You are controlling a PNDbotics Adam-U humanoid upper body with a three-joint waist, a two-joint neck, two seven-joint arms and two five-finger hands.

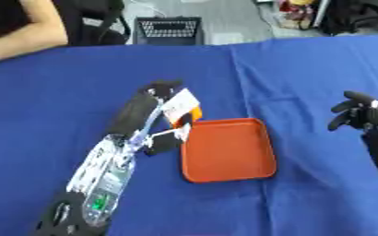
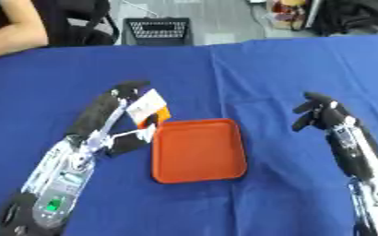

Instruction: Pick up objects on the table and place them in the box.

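Observation:
My left hand [image 1: 148, 108] reaches in from the lower left and is shut on a small white and orange packet [image 1: 182, 106], held just above the upper left corner of the orange tray [image 1: 233, 152]. The tray lies flat on the blue cloth and holds nothing that I can see. My right hand [image 2: 321, 115] hovers above the cloth to the right of the tray, its fingers relaxed and holding nothing.
The blue cloth [image 1: 305, 83] covers the whole table. A dark basket [image 1: 168, 30] stands beyond the far edge. A person's bare arm [image 1: 31, 39] rests at the far left corner, away from the tray.

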